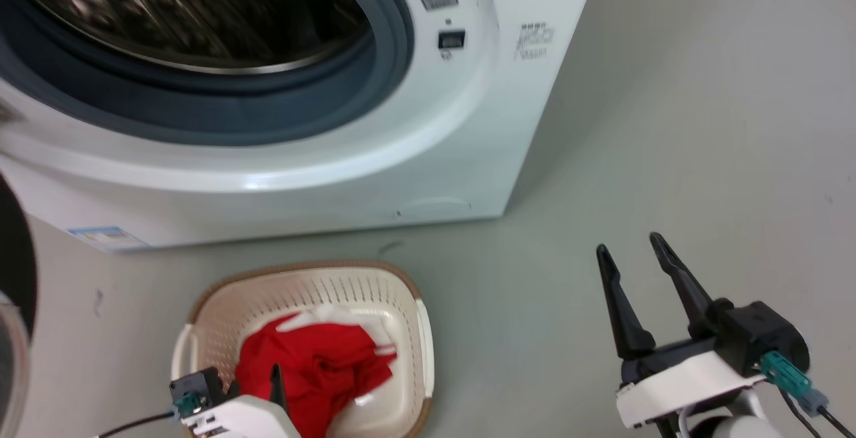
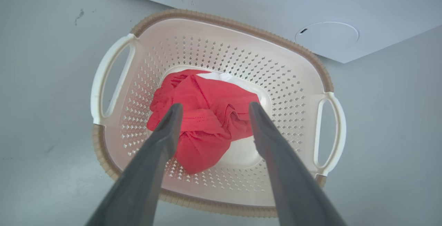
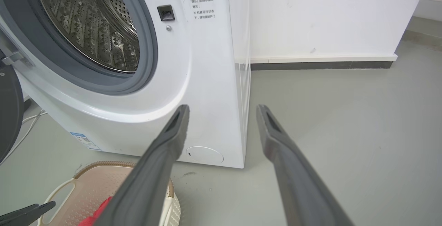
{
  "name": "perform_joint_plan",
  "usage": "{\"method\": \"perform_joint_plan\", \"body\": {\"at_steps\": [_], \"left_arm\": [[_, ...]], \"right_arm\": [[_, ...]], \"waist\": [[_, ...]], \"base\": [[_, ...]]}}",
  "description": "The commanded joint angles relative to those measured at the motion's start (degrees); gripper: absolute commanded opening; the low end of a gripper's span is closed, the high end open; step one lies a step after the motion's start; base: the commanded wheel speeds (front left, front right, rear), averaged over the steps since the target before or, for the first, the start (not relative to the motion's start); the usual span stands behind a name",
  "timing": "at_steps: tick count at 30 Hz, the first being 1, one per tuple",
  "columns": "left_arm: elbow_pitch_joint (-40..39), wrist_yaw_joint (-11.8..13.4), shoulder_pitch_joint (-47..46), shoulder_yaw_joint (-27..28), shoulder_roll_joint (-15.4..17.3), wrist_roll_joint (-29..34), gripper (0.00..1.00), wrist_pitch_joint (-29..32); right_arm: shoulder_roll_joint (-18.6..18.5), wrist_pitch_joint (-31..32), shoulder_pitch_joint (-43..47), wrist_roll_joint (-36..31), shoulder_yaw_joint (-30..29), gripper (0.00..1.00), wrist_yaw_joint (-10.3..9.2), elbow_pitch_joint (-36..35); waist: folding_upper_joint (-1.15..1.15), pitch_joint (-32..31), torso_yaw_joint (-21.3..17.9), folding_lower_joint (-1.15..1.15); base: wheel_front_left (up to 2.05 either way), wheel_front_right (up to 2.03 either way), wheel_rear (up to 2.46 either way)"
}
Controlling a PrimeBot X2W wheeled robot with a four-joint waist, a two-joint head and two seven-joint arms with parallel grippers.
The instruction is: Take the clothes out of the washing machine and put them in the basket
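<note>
Hovering open over a red heap in the basket

Clothes [image 2: 200, 91] lie bunched on the floor of the basket [image 2: 221, 20], red with a white panel showing at the far edge. The basket stands on the floor just in front of the washer [image 1: 428, 157]. The left gripper [image 2: 214, 106] hangs above the heap with its fingers spread, holding nothing. The right gripper [image 1: 628, 243] is also spread and empty, over bare floor beside the washer. What shows of the drum [image 3: 93, 29] is bare steel.

The fabric looks thin, light and limp. It would likely sag and trail from any hold rather than keep its shape. A raised fold near the top of the heap seems the best place to pinch. A single thin edge could slip from the long fingers.
</note>
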Motion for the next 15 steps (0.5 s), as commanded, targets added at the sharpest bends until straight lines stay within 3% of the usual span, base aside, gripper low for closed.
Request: {"method": "perform_joint_plan", "body": {"at_steps": [1,10,15], "left_arm": [[-1.70,-0.26,1.75,0.23,-0.08,0.65,1.00,-0.14],[-18.60,-1.99,8.14,1.26,-0.67,2.48,1.00,-0.14],[-29.56,-1.52,9.98,-0.26,-0.69,4.21,1.00,-0.14]], "right_arm": [[0.00,0.38,1.06,-0.48,-0.47,1.00,-0.02,-0.55],[0.00,2.63,5.47,-1.55,-4.17,1.00,-0.03,-3.10],[0.00,3.91,7.51,-2.20,-6.03,1.00,-0.03,-4.49]], "waist": [[0.00,-5.15,1.85,0.00],[0.00,-11.46,4.08,0.00],[0.00,-14.50,4.78,0.00]], "base": [[0.00,0.00,0.00],[0.00,0.00,0.00],[0.00,0.00,0.00]]}}
